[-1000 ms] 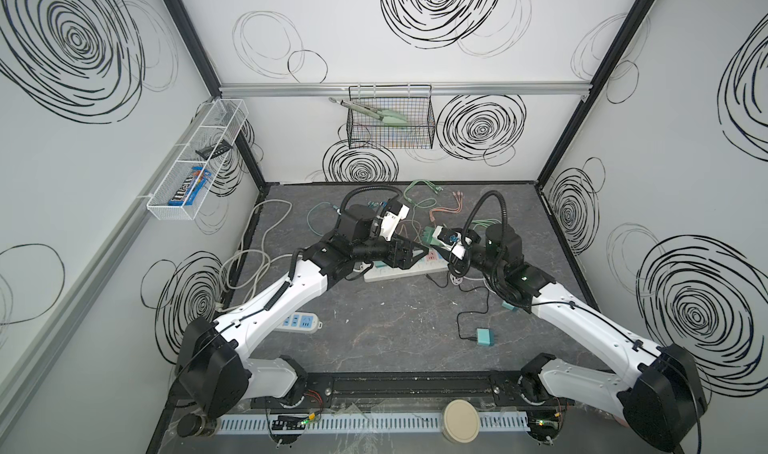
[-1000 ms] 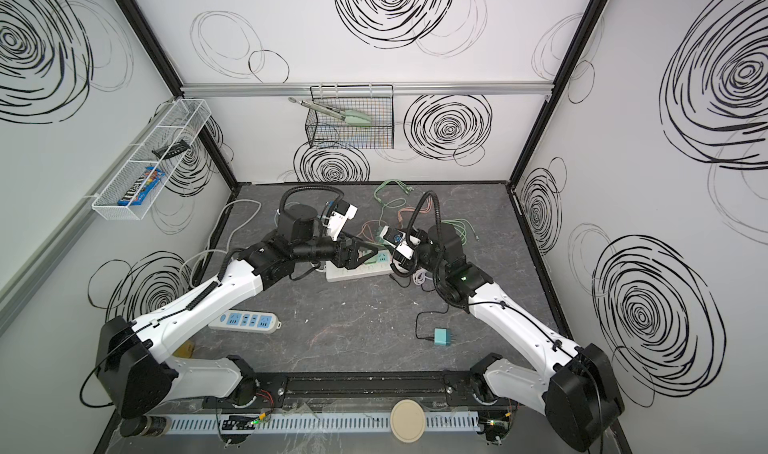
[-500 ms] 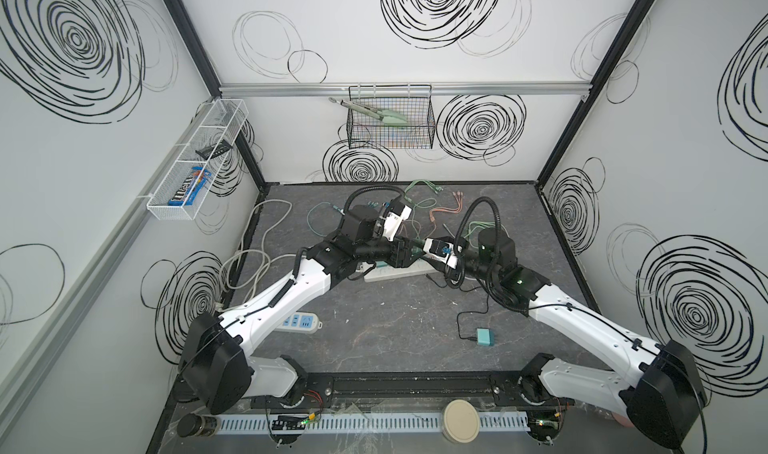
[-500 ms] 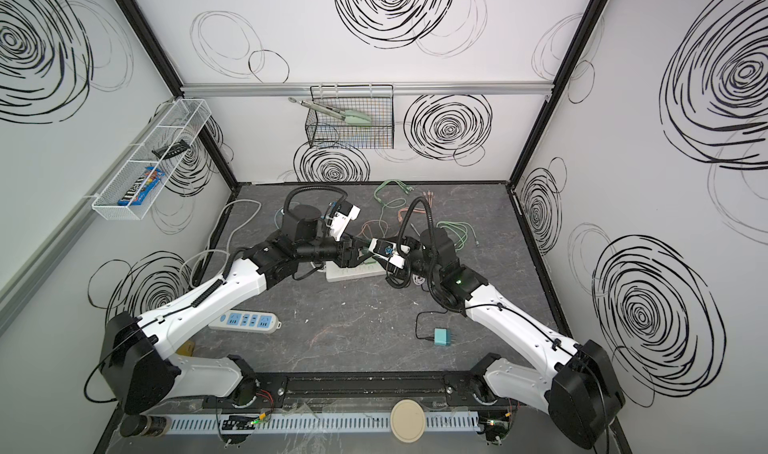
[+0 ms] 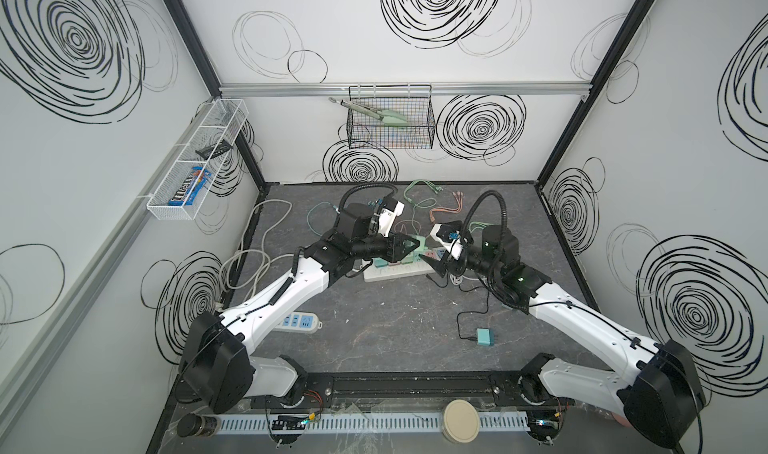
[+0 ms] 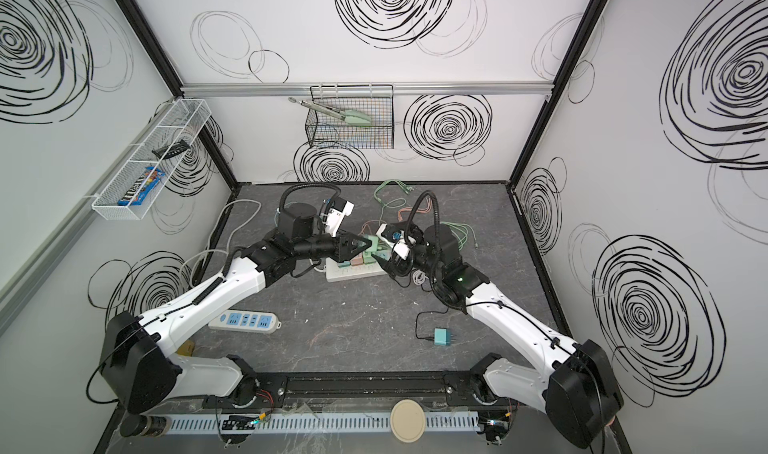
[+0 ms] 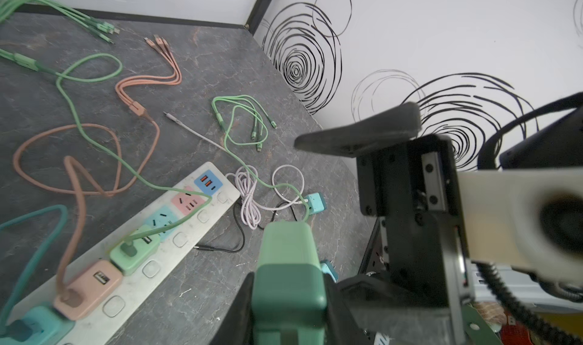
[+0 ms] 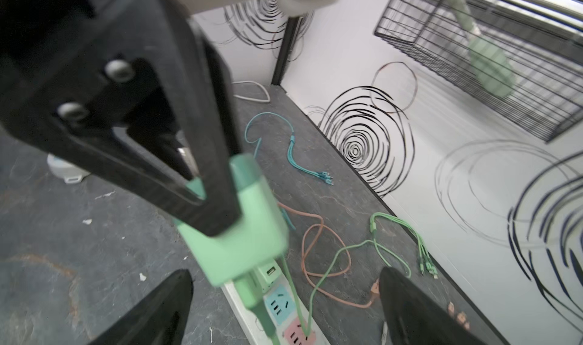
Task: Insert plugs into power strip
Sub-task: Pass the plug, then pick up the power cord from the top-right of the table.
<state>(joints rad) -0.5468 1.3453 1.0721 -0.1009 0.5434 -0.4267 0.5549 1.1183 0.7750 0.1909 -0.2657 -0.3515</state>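
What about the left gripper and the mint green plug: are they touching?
Touching. The right wrist view shows the left gripper clamped on the mint green plug, pressed flat against its sides with no gap.

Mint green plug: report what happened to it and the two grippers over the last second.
The mint green plug was handed over. The right gripper carried it across to the left gripper, which shut on it; the right gripper then opened and let go. The power strip and the loose teal plug lying apart from it stayed put.
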